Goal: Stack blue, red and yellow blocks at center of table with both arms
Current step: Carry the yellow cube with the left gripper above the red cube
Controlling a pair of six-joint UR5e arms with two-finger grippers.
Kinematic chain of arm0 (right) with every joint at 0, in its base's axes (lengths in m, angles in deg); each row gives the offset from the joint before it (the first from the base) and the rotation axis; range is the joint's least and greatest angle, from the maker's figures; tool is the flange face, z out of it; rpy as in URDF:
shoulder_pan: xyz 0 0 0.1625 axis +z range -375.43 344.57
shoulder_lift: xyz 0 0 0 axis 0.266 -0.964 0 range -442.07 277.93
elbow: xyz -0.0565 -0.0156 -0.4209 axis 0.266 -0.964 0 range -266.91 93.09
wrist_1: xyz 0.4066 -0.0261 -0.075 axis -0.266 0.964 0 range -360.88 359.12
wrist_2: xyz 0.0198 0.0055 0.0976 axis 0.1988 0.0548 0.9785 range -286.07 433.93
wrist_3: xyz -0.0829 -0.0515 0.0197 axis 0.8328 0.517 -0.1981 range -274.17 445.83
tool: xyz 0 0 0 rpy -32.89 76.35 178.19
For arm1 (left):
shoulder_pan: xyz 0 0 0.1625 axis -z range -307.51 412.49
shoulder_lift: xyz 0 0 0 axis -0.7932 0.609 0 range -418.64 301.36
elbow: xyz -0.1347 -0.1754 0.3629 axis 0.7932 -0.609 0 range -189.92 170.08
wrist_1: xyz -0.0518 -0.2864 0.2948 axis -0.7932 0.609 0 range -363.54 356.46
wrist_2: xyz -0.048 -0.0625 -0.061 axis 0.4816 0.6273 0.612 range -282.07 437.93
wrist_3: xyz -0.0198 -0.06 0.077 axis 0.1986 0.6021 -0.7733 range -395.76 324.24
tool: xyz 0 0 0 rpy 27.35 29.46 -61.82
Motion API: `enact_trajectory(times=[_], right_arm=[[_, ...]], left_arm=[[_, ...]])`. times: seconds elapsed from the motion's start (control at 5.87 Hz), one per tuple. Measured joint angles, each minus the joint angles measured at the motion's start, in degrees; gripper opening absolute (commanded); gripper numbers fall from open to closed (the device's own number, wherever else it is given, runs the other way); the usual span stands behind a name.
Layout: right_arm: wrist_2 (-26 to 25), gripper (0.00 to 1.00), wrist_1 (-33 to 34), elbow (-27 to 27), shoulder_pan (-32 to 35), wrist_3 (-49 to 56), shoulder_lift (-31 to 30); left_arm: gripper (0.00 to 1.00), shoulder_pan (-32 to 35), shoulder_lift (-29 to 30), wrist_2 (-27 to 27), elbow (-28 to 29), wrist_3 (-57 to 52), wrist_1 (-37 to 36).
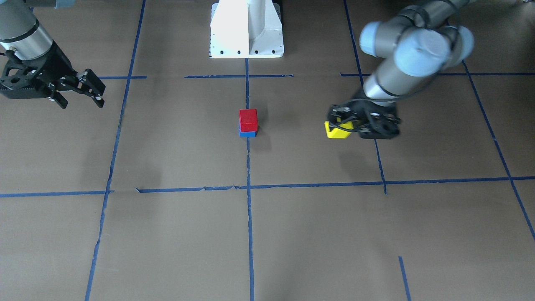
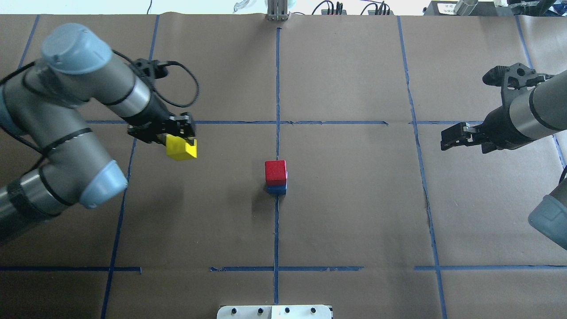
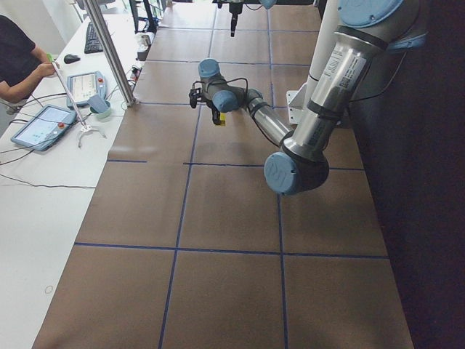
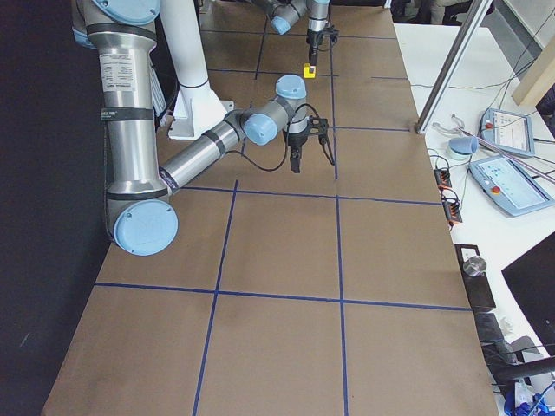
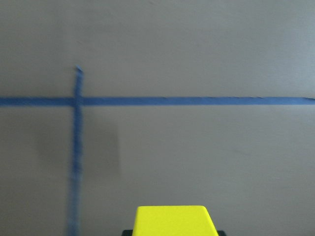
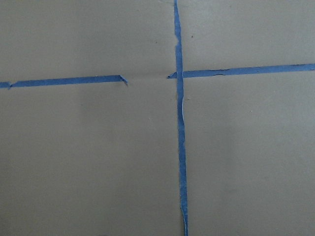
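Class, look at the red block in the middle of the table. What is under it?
The blue block lies under the red block, touching it. Only a thin blue strip shows; its top face is covered by the red one.

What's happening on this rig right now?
The left arm's pincer grips a small yellow cube, apparently lifted off the brown paper-covered table, out on its own side. At the centre, a small red cube already sits on a small blue cube. The right arm's pincer hangs open and empty, well off to its side. Only the yellow cube remains to be stacked.
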Motion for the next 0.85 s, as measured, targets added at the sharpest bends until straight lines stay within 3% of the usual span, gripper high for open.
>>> enact_trajectory(times=[0.17, 0.34, 0.85], right_arm=[[0.62, 1.00, 0.00, 0.00, 1.20, 1.11, -0.67], [1.64, 1.00, 0.00, 0.00, 2.63, 2.97, -1.69], [3.02, 1.00, 0.00, -0.16, 4.46, 6.88, -3.50]], left_arm=[[0.00, -4.47, 6.79, -4.50, -1.71, 4.11, -8.60], [0.00, -8.65, 11.32, -8.33, -2.00, 7.56, -12.44], [0.00, -13.36, 18.10, -13.97, 3.29, 10.05, -14.66]])
